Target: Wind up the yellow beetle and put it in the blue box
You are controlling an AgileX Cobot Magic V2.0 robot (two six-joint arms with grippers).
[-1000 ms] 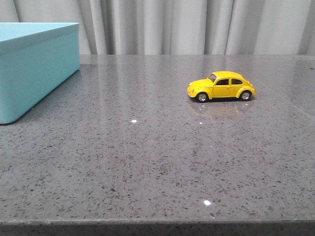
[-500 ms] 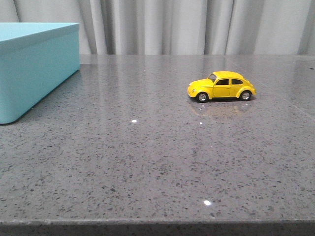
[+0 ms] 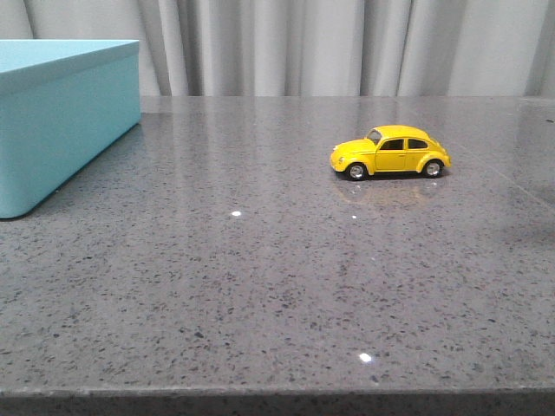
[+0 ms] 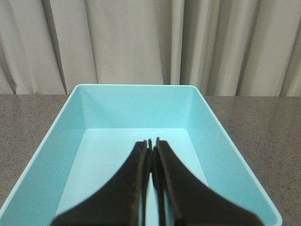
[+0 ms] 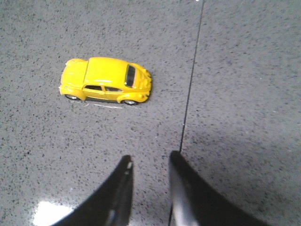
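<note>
The yellow beetle stands on its wheels on the grey stone table, right of centre, its nose to the left. It also shows in the right wrist view. My right gripper is open and empty, above the table and apart from the car. The blue box stands at the far left of the table, open at the top and empty. My left gripper is shut and empty, over the inside of the box. Neither arm shows in the front view.
A grey speckled table with a front edge at the bottom of the front view. A thin seam in the table top runs beside the car. Pale curtains hang behind the table.
</note>
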